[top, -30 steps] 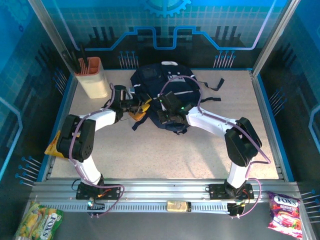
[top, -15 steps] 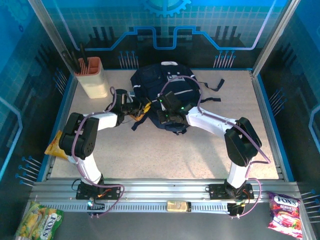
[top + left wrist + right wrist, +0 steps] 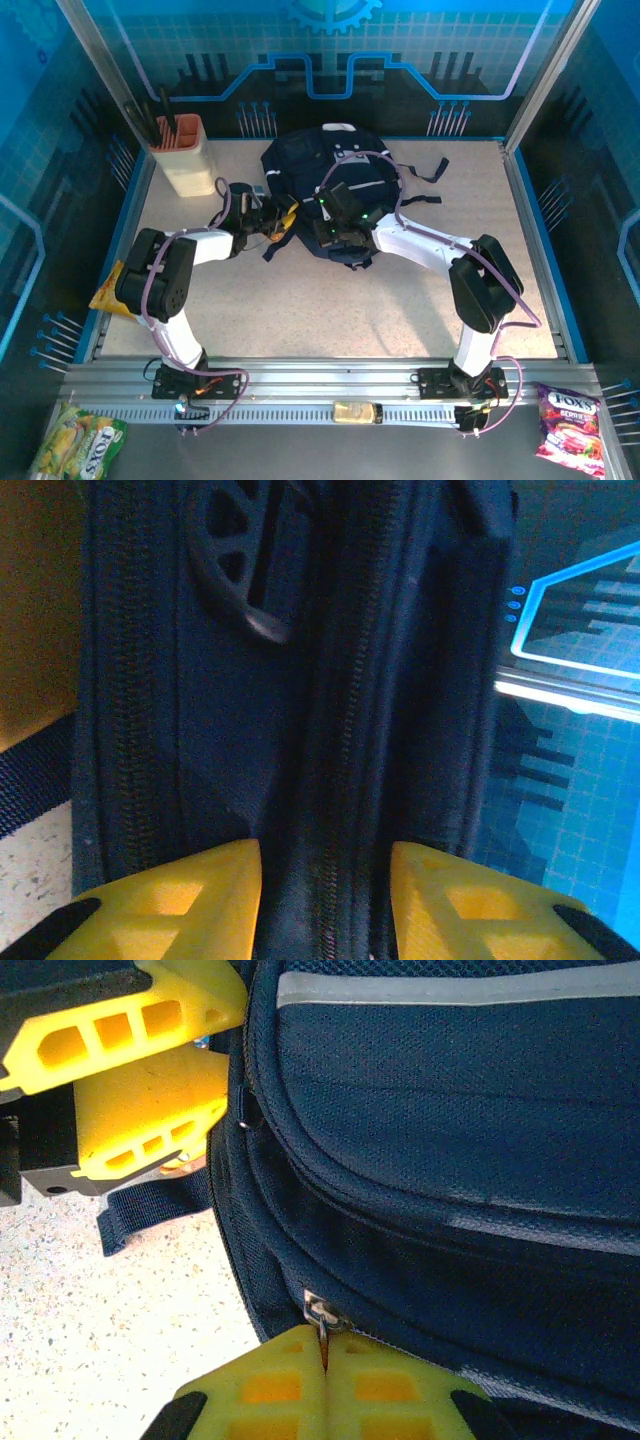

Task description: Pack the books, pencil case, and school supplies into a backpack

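1. The backpack (image 3: 325,180) lies at the middle of the counter's (image 3: 350,300) far edge.
2. Left gripper (image 3: 325,900): jaws open, straddling a zippered fold of the backpack's side.
3. Right gripper (image 3: 325,1360): jaws closed, pinching the zipper pull (image 3: 322,1313) at the backpack's near seam.
4. A beige pen holder (image 3: 183,155) stands in the far-left corner.

one camera looked down from high up, two sat very close.
both wrist cameras shared the backpack (image 3: 325,185) side.
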Robot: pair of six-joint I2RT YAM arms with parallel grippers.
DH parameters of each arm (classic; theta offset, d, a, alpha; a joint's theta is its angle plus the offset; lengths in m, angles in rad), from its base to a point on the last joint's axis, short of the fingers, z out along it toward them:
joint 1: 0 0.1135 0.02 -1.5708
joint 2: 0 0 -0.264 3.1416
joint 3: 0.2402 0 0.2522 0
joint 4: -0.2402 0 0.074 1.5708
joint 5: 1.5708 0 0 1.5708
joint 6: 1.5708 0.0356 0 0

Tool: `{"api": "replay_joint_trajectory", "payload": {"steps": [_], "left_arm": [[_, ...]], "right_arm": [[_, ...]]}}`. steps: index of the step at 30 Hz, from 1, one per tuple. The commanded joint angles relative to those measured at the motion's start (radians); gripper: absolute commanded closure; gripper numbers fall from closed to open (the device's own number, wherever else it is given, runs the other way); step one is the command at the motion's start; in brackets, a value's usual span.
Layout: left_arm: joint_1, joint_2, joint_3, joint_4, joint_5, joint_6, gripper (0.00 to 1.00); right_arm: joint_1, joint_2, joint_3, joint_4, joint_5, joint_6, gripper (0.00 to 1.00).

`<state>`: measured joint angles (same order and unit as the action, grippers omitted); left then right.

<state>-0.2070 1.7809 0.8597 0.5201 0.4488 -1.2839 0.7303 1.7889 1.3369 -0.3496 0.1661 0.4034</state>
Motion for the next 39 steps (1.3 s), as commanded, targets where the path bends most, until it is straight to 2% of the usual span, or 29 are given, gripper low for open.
{"api": "replay_joint_trajectory", "payload": {"steps": [1, 4, 9, 17, 21, 27, 30, 35, 37, 39], "left_arm": [[0.000, -0.008, -0.030, -0.005, -0.033, -0.015, 0.62], [0.001, -0.021, -0.054, 0.019, -0.060, -0.023, 0.63], [-0.007, 0.031, 0.016, 0.023, 0.025, -0.015, 0.62], [-0.020, 0.078, 0.074, 0.028, 0.057, -0.016, 0.63], [-0.020, 0.081, 0.088, 0.024, 0.062, -0.013, 0.73], [-0.020, 0.074, 0.095, 0.017, 0.065, -0.006, 1.00], [-0.020, 0.069, 0.094, 0.019, 0.070, -0.008, 1.00], [-0.022, 0.063, 0.092, 0.024, 0.078, -0.016, 1.00], [-0.022, 0.060, 0.093, 0.022, 0.077, -0.015, 1.00], [-0.022, 0.058, 0.092, 0.020, 0.078, -0.014, 1.00]], "right_arm": [[0.010, -0.001, 0.004, 0.046, -0.028, 0.011, 1.00], [0.010, -0.003, 0.003, 0.045, -0.028, 0.013, 1.00], [0.009, -0.001, 0.002, 0.047, -0.035, 0.009, 1.00], [0.010, -0.002, -0.013, 0.043, -0.030, 0.015, 1.00], [0.010, -0.004, -0.027, 0.030, -0.015, 0.014, 1.00], [0.009, -0.007, -0.048, -0.022, 0.053, 0.031, 1.00], [0.008, 0.011, -0.038, -0.043, 0.052, 0.053, 0.94], [0.011, 0.042, -0.013, -0.043, 0.033, 0.091, 0.77], [0.010, 0.049, -0.005, -0.044, 0.032, 0.102, 0.76], [0.009, 0.049, -0.003, -0.046, 0.039, 0.111, 0.82]]}}
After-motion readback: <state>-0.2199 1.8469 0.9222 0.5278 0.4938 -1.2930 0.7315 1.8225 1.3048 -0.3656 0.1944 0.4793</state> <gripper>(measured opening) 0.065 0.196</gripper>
